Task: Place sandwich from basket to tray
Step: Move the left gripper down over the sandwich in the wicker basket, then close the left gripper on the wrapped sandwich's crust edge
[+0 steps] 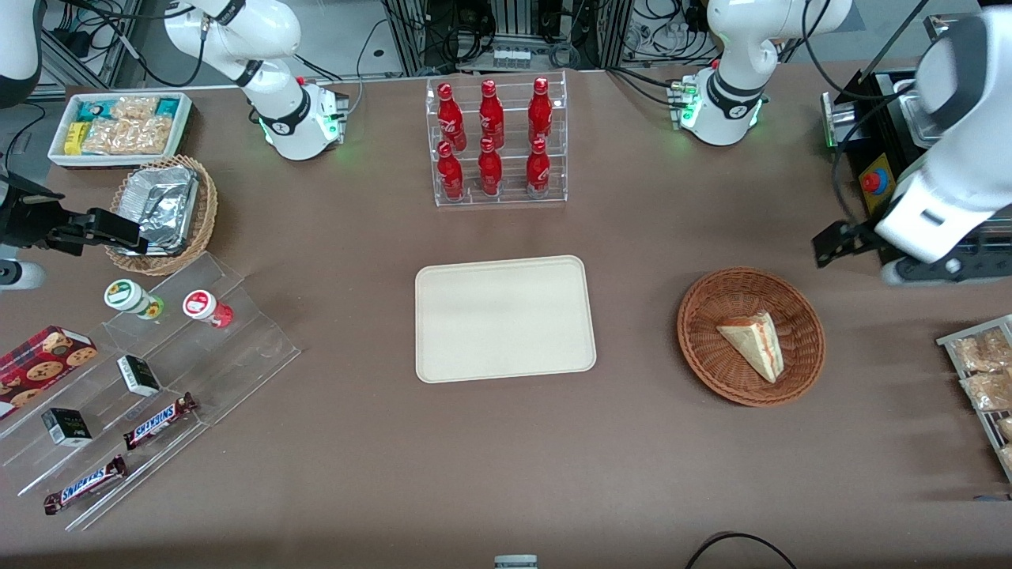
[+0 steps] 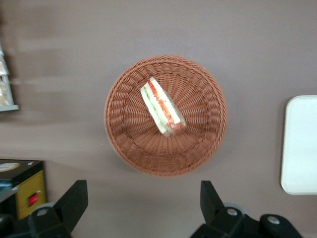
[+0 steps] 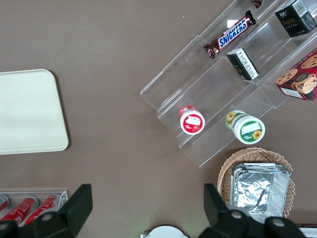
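Front view: the sandwich lies in the basket; the tray, toward the parked arm's end, is bare. Wrist view: the gripper hangs above the basket, fingers wide, holding nothing. The whole transfer remains.

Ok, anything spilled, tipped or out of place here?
Nothing stands out. The tan triangular sandwich lies intact in the reddish-brown wicker basket, the cream rectangular tray is bare, and the hand hovers open above the basket.

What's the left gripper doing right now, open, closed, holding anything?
Left gripper: open, holding nothing, up above the table, off the rim of the basket; the sandwich lies in the basket untouched.
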{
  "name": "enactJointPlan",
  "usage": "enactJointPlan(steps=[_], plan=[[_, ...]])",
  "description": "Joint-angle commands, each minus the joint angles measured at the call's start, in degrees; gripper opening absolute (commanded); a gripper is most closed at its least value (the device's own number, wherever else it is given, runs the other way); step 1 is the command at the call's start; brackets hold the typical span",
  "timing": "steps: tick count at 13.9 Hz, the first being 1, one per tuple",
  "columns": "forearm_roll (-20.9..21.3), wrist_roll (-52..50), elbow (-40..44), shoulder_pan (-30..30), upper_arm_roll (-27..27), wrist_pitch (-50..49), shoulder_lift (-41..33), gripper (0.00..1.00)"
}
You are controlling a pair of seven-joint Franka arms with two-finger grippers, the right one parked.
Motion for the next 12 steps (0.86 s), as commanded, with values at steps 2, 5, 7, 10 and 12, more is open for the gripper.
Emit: enactJointPlan(steps=[2,5,7,10,12], plan=[[1.0,-12.1,-13.9,-0.2,-0.6,16.1,-2.2,1.0],[1.0,-21.6,-19.1,-0.8,-0.9,26.1,-0.6,1.0],[1.0,-24.0,-19.2,-0.9,-1.0,29.0,1.7,1.0],[1.0,-25.4,-19.3,-1.1,-0.9,32.3,5.2,1.0],[1.1,-25.5,-19.3,-1.1,-0.8,35.1,7.7,1.0]])
